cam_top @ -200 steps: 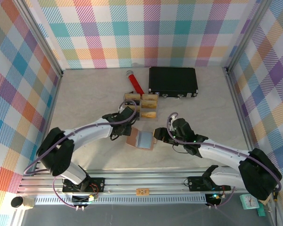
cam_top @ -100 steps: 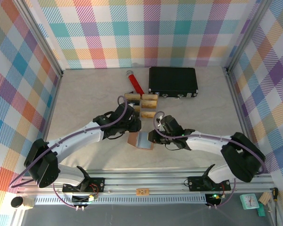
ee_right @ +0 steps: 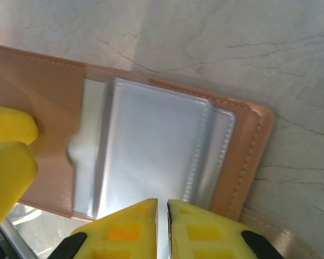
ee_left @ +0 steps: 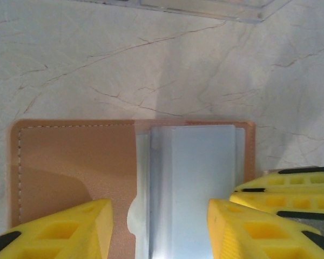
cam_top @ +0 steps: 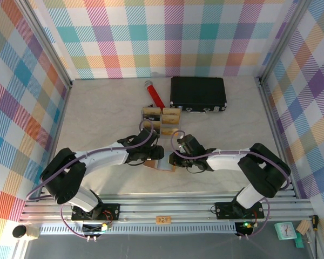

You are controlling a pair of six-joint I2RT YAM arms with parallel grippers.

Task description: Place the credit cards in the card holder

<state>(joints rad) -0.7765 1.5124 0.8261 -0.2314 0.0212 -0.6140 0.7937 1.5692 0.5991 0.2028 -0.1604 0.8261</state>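
**Both grippers meeting over the open card holder**

The card holder [ee_left: 70,162] is lying open on the table, with the left gripper [ee_left: 159,229] straddling it half open and gripping nothing. The right gripper [ee_right: 162,208], wider a second ago, is now pinching its clear sleeve. Both arms are reaching low, wrists converging.

Pale marbled bench [cam_top: 97,118] carrying four things. Brown card holder [cam_top: 153,163] lying open near front centre. Clear compartment tray [cam_top: 162,120] sitting just behind it. Red cylinder [cam_top: 155,95] lying slanted further back. Black case [cam_top: 198,93] resting flat beside it.
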